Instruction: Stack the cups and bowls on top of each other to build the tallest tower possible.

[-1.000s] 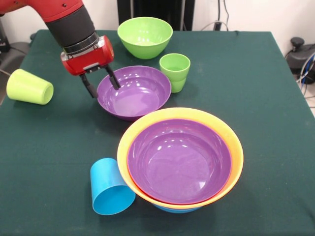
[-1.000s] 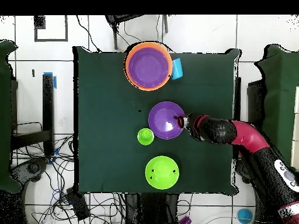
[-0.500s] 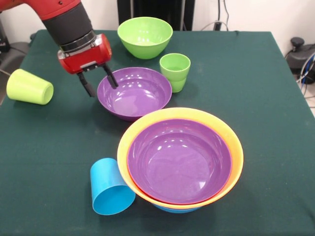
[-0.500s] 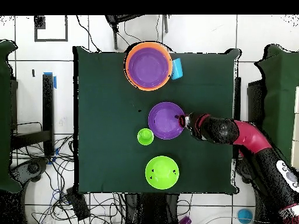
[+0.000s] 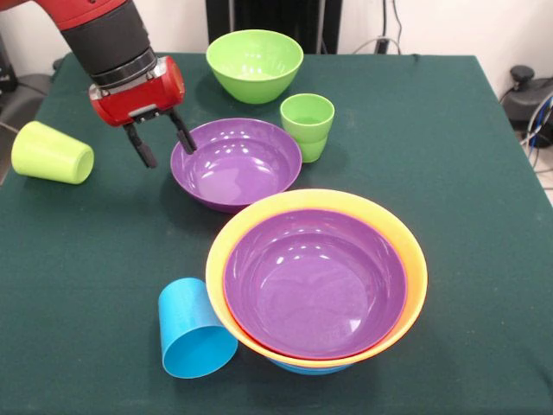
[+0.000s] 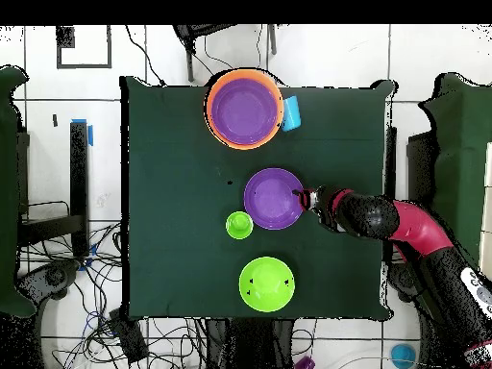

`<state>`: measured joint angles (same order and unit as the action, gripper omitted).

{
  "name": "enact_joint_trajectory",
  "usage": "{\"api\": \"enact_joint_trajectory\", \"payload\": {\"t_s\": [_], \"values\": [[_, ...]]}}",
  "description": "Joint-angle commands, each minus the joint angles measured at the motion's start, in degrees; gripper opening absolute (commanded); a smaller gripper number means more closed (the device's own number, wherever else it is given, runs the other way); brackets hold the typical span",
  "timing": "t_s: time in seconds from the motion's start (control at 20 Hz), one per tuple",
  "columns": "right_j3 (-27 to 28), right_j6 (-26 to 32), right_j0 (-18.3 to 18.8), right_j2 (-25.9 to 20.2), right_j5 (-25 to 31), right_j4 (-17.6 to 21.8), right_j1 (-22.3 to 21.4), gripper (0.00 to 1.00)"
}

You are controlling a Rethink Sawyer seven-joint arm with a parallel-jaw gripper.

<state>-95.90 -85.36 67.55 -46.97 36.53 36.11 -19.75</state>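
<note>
My gripper is open and empty, raised just left of the loose purple bowl, with one finger over the rim. In the overhead view the gripper is at that bowl's right edge. The tower stands near the front: an orange bowl outermost, a purple bowl nested inside, a blue bowl's edge showing below. A green bowl sits at the back. A ridged green cup stands upright beside the loose purple bowl. A sky blue cup and a yellow-green cup lie on their sides.
All of it rests on a dark green table. The yellow-green cup lies close to the table's left edge. In the overhead view the tower is at the table's top edge and the green bowl near the bottom.
My gripper has barely moved from the loose purple bowl; one finger was inside its rim, and still is. The bowl has not moved.
</note>
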Motion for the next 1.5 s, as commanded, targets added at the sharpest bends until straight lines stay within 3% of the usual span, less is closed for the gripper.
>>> {"api": "enact_joint_trajectory", "payload": {"t_s": [0.05, 0.95, 1.5], "values": [[2.30, 9.67, -1.55, 1.00, 4.75, 1.24, 1.37, 1.00], [10.49, 16.83, -0.96, 1.71, 3.28, 4.73, 12.94, 1.00], [11.40, 17.70, -0.75, 1.29, 4.89, 4.92, 12.73, 1.00]]}}
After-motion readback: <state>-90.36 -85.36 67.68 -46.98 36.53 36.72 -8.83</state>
